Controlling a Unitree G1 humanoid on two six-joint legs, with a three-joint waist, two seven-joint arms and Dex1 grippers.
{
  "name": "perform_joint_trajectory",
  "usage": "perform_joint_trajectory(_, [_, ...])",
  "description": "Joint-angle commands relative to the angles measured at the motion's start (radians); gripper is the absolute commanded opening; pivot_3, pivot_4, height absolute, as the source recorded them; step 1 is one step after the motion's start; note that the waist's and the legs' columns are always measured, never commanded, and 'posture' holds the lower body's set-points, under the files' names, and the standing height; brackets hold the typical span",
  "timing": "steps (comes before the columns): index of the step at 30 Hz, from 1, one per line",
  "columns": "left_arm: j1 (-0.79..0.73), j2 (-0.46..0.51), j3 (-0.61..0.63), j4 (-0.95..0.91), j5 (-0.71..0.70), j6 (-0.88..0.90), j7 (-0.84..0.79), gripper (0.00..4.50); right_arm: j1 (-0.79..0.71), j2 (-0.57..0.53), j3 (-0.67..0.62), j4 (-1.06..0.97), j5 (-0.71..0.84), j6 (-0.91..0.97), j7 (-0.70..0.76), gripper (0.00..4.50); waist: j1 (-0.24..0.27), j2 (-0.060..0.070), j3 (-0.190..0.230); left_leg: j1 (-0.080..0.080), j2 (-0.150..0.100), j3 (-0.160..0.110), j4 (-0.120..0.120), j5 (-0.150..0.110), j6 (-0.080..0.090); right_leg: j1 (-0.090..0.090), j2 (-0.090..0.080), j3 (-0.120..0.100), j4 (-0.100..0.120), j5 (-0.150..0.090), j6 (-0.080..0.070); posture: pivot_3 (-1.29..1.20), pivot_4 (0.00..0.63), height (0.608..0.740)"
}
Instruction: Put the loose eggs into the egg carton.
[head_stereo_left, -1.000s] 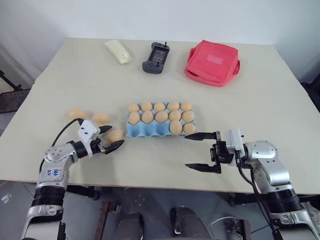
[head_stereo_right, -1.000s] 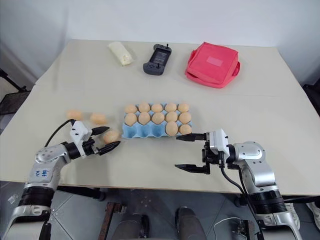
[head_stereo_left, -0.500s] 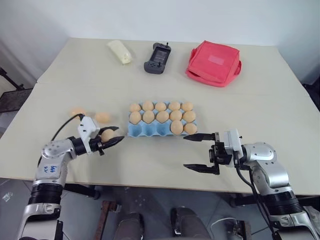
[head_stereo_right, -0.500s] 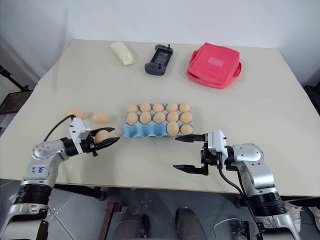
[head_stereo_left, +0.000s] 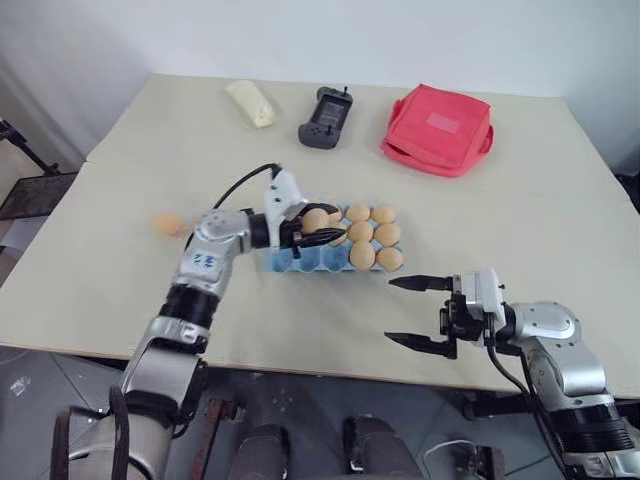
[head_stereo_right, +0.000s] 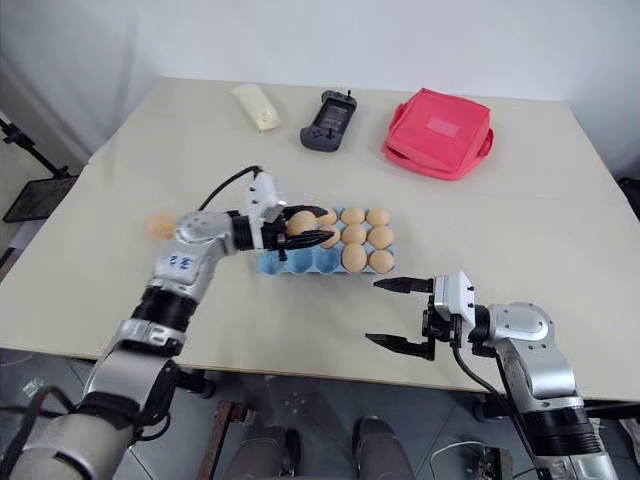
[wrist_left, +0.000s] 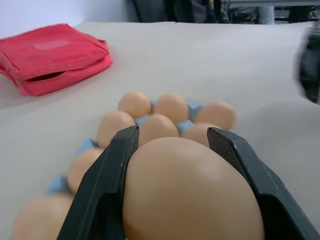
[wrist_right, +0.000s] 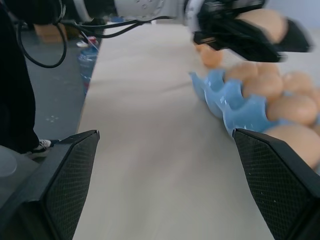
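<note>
While the left pincer (head_stereo_left: 322, 229) pinches a smooth tan-orange oval egg (head_stereo_left: 316, 220) between its black fingers, it hovers over the left end of the egg carton (head_stereo_left: 300, 262), a light blue molded tray with rounded cups that sits at the centre of the frame on the matte beige tabletop (head_stereo_left: 520, 220). Most cups hold eggs; the near row's left cups look empty. One loose egg (head_stereo_left: 168, 224) lies at the left of the frame, well apart from the carton. The right pincer (head_stereo_left: 418, 313), spread wide, hangs at lower right, empty. Along the upper edge lie a pale cream oblong packet (head_stereo_left: 251, 102), a dark handheld controller (head_stereo_left: 327, 116) and a soft red square pouch (head_stereo_left: 438, 128).
</note>
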Motion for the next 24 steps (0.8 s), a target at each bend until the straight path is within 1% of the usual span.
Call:
perform_joint_trajectory(1, [-0.049,-0.025,0.001,0.120,0.030,-0.083,-0.018,2.12,0.012,-0.004,-0.031,-0.058,0.015,-0.014,-0.028,4.50,-0.007,0.000,0.000,0.000,0.000,0.000,0.000,0.000,0.000,0.000,0.000,0.000,0.000,0.000,0.000,0.00,0.150,0.740])
perform_joint_trajectory(6, [-0.083,-0.069,-0.012,0.187,0.048,-0.138,-0.083,2.12,0.039,0.007,-0.028,-0.082,0.012,-0.020,-0.055,4.50,-0.008,-0.001,0.001,0.000,0.001,0.000,0.000,0.000,0.000,0.000,0.000,0.000,0.000,0.000,0.000,0.00,0.150,0.740])
perform_joint_trajectory(11, [-0.042,-0.061,-0.015,0.111,0.030,-0.121,-0.174,3.38,0.039,0.019,-0.022,-0.071,0.006,-0.028,-0.065,4.50,-0.008,-0.001,0.001,0.000,0.001,0.000,0.001,0.000,0.000,0.000,0.000,0.001,0.000,0.000,0.000,0.00,0.150,0.740])
perform_joint_trajectory(14, [-0.024,-0.046,-0.016,0.092,0.054,-0.129,-0.169,4.34,0.029,0.025,-0.015,-0.057,0.001,-0.035,-0.062,4.50,-0.009,-0.001,0.001,0.000,0.001,0.000,0.001,0.000,0.000,0.000,0.000,0.000,0.000,0.000,0.000,0.00,0.150,0.740])
perform_joint_trajectory(15, [-0.023,-0.030,-0.002,0.085,0.052,-0.129,-0.159,4.46,0.019,0.029,-0.011,-0.049,0.001,-0.035,-0.059,4.50,-0.009,-0.001,0.001,0.000,0.001,0.000,0.001,0.000,0.000,0.000,0.000,0.001,0.000,0.000,0.000,0.00,0.150,0.740])
perform_joint_trajectory(17, [-0.018,0.016,0.038,0.056,0.028,-0.119,-0.154,4.46,-0.001,0.033,-0.005,-0.036,0.003,-0.036,-0.050,4.50,-0.018,-0.001,0.001,0.000,0.001,0.000,0.001,0.000,0.000,0.000,0.000,0.001,0.001,0.000,0.000,0.00,0.150,0.740])
perform_joint_trajectory(21, [0.039,0.166,0.143,-0.024,-0.038,-0.099,-0.175,4.46,-0.042,0.031,0.010,0.000,0.005,-0.037,-0.014,4.50,-0.031,-0.001,0.001,0.001,0.002,0.000,0.000,0.000,-0.001,0.000,0.001,0.001,0.001,0.000,-0.001,0.00,0.150,0.740])
perform_joint_trajectory(24, [0.159,0.297,0.209,-0.110,-0.079,-0.034,-0.212,4.46,-0.077,0.037,0.017,0.028,0.005,-0.042,0.001,4.50,-0.033,-0.001,0.001,0.002,0.003,-0.001,-0.001,0.000,-0.001,0.000,0.001,0.000,0.002,0.001,-0.001,0.00,0.150,0.740])
